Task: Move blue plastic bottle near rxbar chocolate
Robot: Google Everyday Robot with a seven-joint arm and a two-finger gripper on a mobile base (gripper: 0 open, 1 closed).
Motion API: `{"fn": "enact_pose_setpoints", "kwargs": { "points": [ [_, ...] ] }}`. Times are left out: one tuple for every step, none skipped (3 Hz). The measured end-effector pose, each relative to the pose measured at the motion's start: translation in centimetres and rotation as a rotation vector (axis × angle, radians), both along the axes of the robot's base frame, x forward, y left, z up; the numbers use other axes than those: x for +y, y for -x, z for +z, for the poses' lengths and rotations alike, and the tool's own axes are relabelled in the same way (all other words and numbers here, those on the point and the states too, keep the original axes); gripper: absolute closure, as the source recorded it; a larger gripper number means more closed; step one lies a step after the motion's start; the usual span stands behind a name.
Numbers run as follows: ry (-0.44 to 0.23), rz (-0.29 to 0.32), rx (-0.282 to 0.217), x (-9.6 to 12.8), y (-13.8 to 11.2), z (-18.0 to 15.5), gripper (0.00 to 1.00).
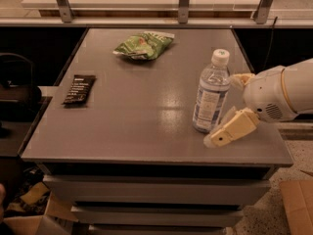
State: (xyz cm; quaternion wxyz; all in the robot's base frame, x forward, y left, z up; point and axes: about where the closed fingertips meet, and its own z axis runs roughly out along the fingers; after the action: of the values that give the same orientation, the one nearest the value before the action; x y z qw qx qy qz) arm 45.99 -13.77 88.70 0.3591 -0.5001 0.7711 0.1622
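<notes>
Grey table (146, 116), my gripper (228, 109) at its right side.
My fingers are spread, one before and one behind the upright blue plastic bottle (210, 99); the green snack bag (143, 45) lies at the back, the rxbar chocolate (79, 89) well apart by the left edge.

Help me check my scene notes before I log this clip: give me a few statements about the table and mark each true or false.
1. The blue plastic bottle stands upright on the table. True.
2. The rxbar chocolate lies right beside the bottle. False: it lies near the table's left edge, far from the bottle.
3. The hand is open at the bottle's right side in the picture. True.
4. The hand holds the green snack bag. False: the bag lies at the table's far side.
5. The bottle has no cap. False: its white cap is on.
</notes>
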Motion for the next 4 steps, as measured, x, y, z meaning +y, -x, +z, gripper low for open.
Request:
{"fn": "enact_pose_setpoints", "kwargs": {
  "points": [
    [-0.077,-0.028,0.015,0.4,-0.5,-1.2,0.0],
    [-0.158,-0.072,0.016,0.9,-1.3,-1.4,0.0],
    [-0.222,-0.115,-0.008,1.0,-2.3,-0.7,0.0],
    [-0.268,-0.15,-0.025,0.8,-3.0,-0.2,0.0]
  ]
}}
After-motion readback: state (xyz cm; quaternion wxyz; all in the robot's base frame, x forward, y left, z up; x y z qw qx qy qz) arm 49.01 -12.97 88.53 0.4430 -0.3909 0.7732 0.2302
